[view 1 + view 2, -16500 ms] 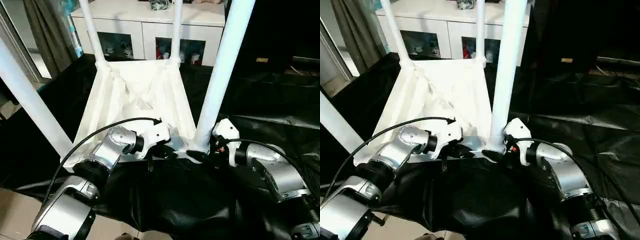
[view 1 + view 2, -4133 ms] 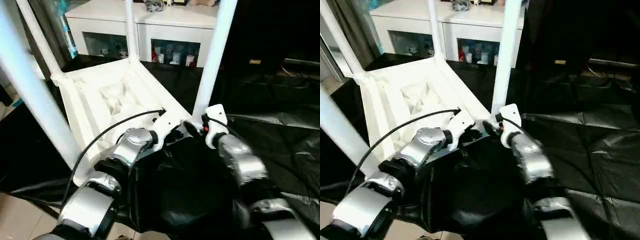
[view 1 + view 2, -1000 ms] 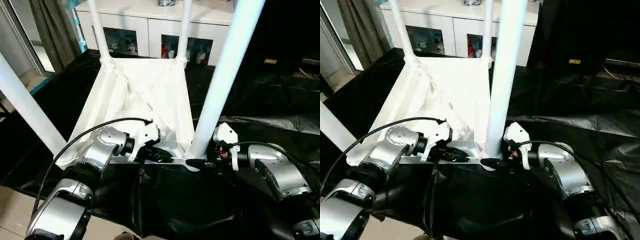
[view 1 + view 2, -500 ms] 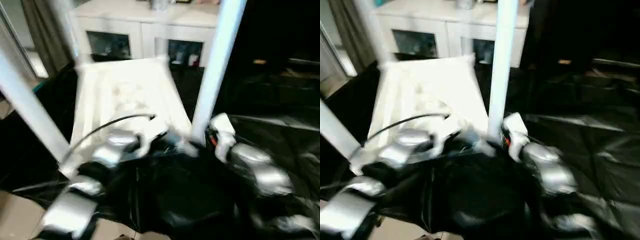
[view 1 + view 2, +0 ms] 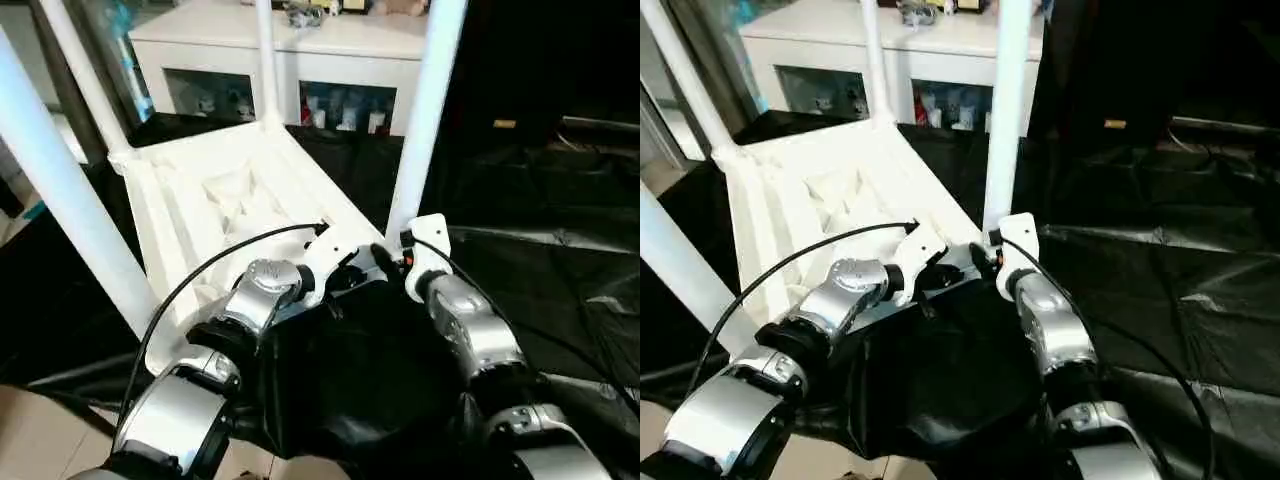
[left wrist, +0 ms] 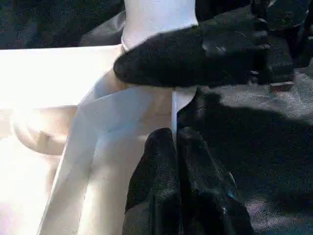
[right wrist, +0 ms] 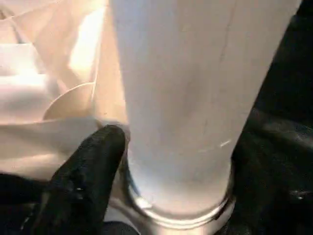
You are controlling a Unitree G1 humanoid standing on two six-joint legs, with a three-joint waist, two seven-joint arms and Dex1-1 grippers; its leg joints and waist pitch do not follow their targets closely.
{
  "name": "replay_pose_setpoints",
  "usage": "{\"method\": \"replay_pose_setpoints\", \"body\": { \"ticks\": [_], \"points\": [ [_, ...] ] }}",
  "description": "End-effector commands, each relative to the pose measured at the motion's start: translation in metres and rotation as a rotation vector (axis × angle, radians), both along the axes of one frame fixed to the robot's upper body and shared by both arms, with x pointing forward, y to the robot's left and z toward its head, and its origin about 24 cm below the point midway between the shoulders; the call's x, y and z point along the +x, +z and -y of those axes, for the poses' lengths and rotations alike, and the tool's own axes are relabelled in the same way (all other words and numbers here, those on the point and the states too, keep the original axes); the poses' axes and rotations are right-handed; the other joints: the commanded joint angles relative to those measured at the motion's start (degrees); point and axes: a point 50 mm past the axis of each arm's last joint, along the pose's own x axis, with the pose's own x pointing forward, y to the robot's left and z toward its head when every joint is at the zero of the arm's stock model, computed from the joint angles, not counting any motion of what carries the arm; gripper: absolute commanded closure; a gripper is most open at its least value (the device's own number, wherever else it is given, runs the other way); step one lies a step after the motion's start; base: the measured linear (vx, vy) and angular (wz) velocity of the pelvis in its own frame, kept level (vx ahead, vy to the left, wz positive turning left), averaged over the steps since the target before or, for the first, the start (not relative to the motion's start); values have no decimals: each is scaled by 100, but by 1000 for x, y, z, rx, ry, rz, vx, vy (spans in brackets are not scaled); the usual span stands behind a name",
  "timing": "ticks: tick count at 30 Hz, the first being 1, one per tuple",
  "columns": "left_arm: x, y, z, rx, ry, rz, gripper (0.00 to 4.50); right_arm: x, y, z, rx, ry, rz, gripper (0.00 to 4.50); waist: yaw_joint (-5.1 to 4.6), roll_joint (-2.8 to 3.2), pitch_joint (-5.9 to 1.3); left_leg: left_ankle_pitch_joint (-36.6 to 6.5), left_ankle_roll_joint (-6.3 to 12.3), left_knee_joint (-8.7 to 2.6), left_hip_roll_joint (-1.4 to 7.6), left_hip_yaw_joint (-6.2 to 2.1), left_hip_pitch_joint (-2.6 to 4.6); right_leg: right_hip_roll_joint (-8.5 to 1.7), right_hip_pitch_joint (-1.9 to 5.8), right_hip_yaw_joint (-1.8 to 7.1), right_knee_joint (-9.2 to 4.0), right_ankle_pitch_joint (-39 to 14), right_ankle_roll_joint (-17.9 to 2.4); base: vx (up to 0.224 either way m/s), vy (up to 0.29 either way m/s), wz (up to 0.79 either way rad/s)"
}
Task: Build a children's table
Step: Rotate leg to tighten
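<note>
Left eye view: you're looking down over both silver forearms at the table [image 5: 230, 200], upside down on a black sheet [image 5: 560, 300], all four legs up.
Table: ribbed underside faces up; near edge sits right at your grippers, far corner points toward the cabinet [image 5: 330, 60].
Legs: near-right leg [image 5: 425, 110] stands in the corner socket beside both grippers; near-left leg [image 5: 60, 190] rises at the left edge of the view; two far legs [image 5: 265, 55] stand at the back corners.
Left gripper [image 6: 174, 142]: jaws pinched tight on the thin near rim of the table, just beside the near-right socket; left wrist view shows the white edge running between the two black fingers [image 6: 156, 161].
Right gripper [image 5: 385, 258]: at the base of the near-right leg, jaws standing wide around it; right wrist view shows one black finger [image 7: 93, 161] against the leg just above the socket collar. You can't tell whether it actually clamps the leg or only brackets it.
Other finger: left wrist view shows a right finger [image 6: 195, 56] lying across the front of the leg base.
Cable: black cable [image 5: 220, 255] arcs from the left forearm to the left wrist.
Cabinet: white, glass-fronted, small items on the shelves, behind the table.
Sheet: black, crumpled, covers the work surface under the table and to your right.
</note>
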Motion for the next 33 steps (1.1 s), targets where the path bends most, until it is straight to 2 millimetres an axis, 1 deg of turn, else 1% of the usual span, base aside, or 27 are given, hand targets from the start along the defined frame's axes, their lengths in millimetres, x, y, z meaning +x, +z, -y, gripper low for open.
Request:
{"method": "replay_pose_setpoints", "body": {
  "ticks": [1,2,4,5,6,7,8,9,10,11,12,13,14,15,16,17,18,19,20,22,23,24,26,27,29,32,33],
  "points": [
    [1,12,8,-37,-63,67,450,-10,-11,-12,-7,149,-46,70,-14,-105,-290,-3010,-51,-474,134,-139,136,-174,59,115,-432,-2850,-672,0,0,0],
    [-1,12,5,-37,-88,64,450,-11,-9,-6,-15,184,-34,70,-6,-99,-291,-2968,-22,-472,132,-133,133,-180,58,124,-428,-2841,-686,0,0,0],
    [-3,12,1,-39,-124,64,450,-13,-7,0,-22,230,-28,63,19,-129,-299,-2791,62,-463,144,-118,115,-198,71,150,-413,-2758,-732,0,0,0],
    [-8,12,-7,-43,-192,51,450,-20,-2,13,-48,361,-10,63,73,-163,-331,-2442,179,-463,167,-105,63,-208,133,175,-352,-2309,-833,0,0,0],
    [-8,12,-8,-43,-195,51,450,-20,-2,13,-49,368,-10,63,96,-166,-325,-2338,233,-455,185,-85,64,-212,122,196,-342,-2162,-897,0,0,0],
    [-10,12,-11,-42,-221,49,450,-23,0,18,-57,418,-7,63,109,-150,-320,-2250,282,-433,181,-45,90,-191,70,217,-317,-1993,-1031,0,0,0],
    [-12,12,-15,-45,-254,43,450,-25,2,22,-57,460,-8,63,134,-186,-323,-2094,346,-421,185,-40,48,-192,118,216,-274,-1920,-1108,0,0,0],
    [-15,12,-18,-46,-289,35,450,-28,5,27,-56,499,-10,63,165,-176,-322,-2001,352,-406,188,-15,58,-191,77,242,-263,-1947,-1129,0,0,0],
    [-19,13,-24,-44,-343,24,450,-30,8,32,-57,551,-11,63,219,-186,-338,-1901,373,-381,199,-11,57,-190,92,265,-217,-1864,-1168,0,0,0],
    [-21,13,-27,-41,-368,17,450,-31,10,35,-58,575,-12,63,219,-186,-338,-1901,373,-381,199,-11,57,-190,92,265,-217,-1864,-1168,56,-29,4],
    [-25,14,-34,-29,-420,3,450,-33,15,40,-68,634,-13,63,269,-166,-373,-1543,453,-346,199,0,29,-172,106,283,-132,-1377,-1286,56,-29,4],
    [-25,15,-37,-25,-434,-1,450,-34,17,42,-73,654,-13,63,279,-176,-387,-1424,496,-316,201,16,31,-156,90,299,-97,-1149,-1342,62,-23,3],
    [-26,15,-39,-25,-447,-11,450,-34,18,43,-74,671,-14,63,288,-149,-416,-1141,591,-274,199,19,7,-132,91,298,-8,-618,-1504,57,-20,2],
    [-27,16,-41,-24,-461,-16,450,-34,20,45,-78,690,-18,63,302,-142,-447,-938,655,-243,192,24,3,-129,99,291,39,-304,-1568,77,-25,0],
    [-28,17,-43,-23,-472,-18,450,-35,22,46,-79,704,-21,63,318,-82,-472,-477,828,-174,180,30,-28,-90,88,276,123,468,-1738,0,0,0],
    [-28,17,-43,-23,-472,-18,450,-35,22,46,-79,704,-21,63,318,-82,-472,-477,828,-174,180,30,-28,-90,88,276,123,468,-1738,0,0,0],
    [-28,18,-46,-22,-480,-23,450,-35,23,47,-85,721,-25,63,330,-64,-488,-375,901,-141,163,39,-27,-84,86,270,150,706,-1798,0,0,0],
    [-28,20,-49,-21,-493,-27,450,-36,25,48,-91,743,-29,63,331,-77,-490,-375,946,-127,158,39,-45,-84,92,265,158,761,-1832,0,0,0],
    [-28,20,-50,-23,-500,-41,450,-37,26,49,-90,751,-31,63,337,-78,-478,-450,956,-121,166,49,-47,-80,72,265,148,654,-1845,0,0,0],
    [-29,20,-51,-22,-508,-55,450,-38,26,49,-86,762,-33,63,339,-72,-424,-1021,744,-170,186,45,-43,-105,63,268,78,-179,-1753,0,0,0],
    [-29,20,-51,-22,-508,-55,450,-38,26,49,-86,762,-33,63,339,-72,-424,-1021,744,-170,186,45,-43,-105,63,268,78,-179,-1753,0,0,0],
    [-28,22,-51,-25,-498,-47,450,-38,27,50,-84,769,-36,63,343,-13,-405,-1319,567,-206,200,29,-26,-110,51,271,45,-592,-1676,0,0,0],
    [-28,22,-50,-29,-498,-45,450,-38,27,51,-76,768,-36,63,317,-43,-382,-1756,290,-251,207,24,4,-107,44,283,-17,-1121,-1524,0,0,0],
    [-28,22,-50,-29,-499,-45,450,-38,27,51,-73,767,-36,91,312,-42,-374,-1807,255,-260,209,22,4,-106,38,287,-26,-1191,-1498,0,0,0],
    [-28,22,-49,-32,-497,-45,450,-38,27,49,-45,761,-29,103,304,-63,-376,-1812,205,-270,206,12,-12,-113,44,291,-30,-1287,-1410,0,0,0],
    [-28,22,-48,-34,-492,-45,450,-39,26,47,-33,761,-29,113,307,-67,-386,-1711,222,-260,201,14,-15,-114,41,295,-24,-1201,-1391,0,0,0],
    [-27,23,-48,-39,-485,-46,450,-41,24,45,-18,767,-41,136,302,-77,-390,-1634,252,-247,194,19,-24,-108,43,296,-17,-1102,-1403,0,0,0]
  ]
}}
